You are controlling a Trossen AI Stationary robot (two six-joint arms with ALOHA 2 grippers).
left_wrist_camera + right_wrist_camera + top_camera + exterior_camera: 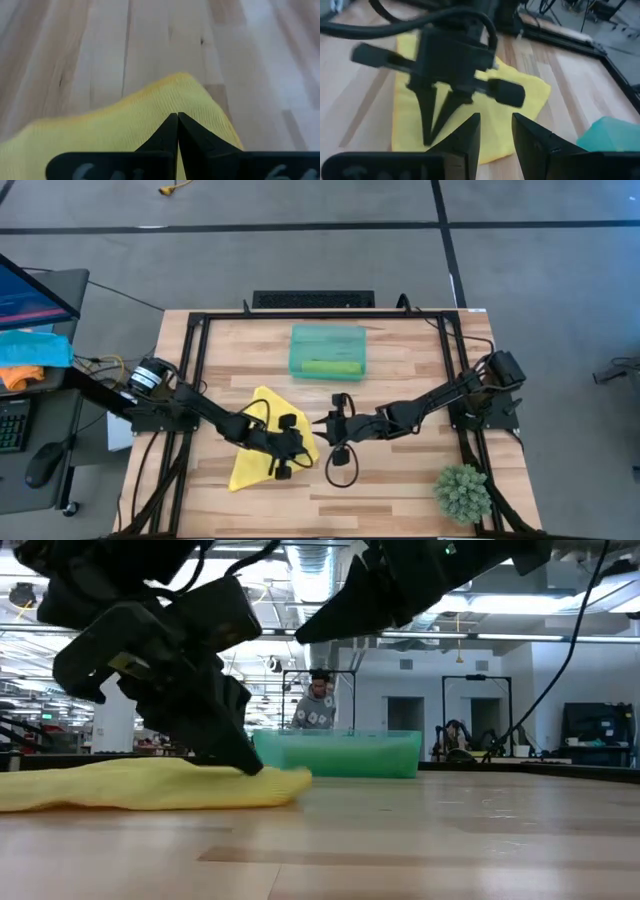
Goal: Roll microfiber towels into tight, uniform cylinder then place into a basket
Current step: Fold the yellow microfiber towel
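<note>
The yellow towel point(255, 460) lies spread on the table left of centre, one corner point(184, 80) pointing toward the table's right. My left gripper point(177, 117) is shut, and its tips are down on the towel near that corner. My right gripper point(495, 125) hovers open just right of the towel, facing the left gripper point(432, 130), with nothing between its fingers. The teal basket point(328, 350) stands at the far middle of the table. A rolled lime green towel point(330, 367) lies inside it. My left gripper sets its shut fingertips point(250, 765) on the top of the yellow towel, a little in from its right corner point(192, 100). The fingers slant down from the table's left. The towel lies on the table under them, low and slightly rumpled.
A small green plant point(462, 492) stands at the near right corner. Bare wood lies between the towel and the basket point(335, 753) and along the near edge. A person point(317, 705) stands in the room beyond the table.
</note>
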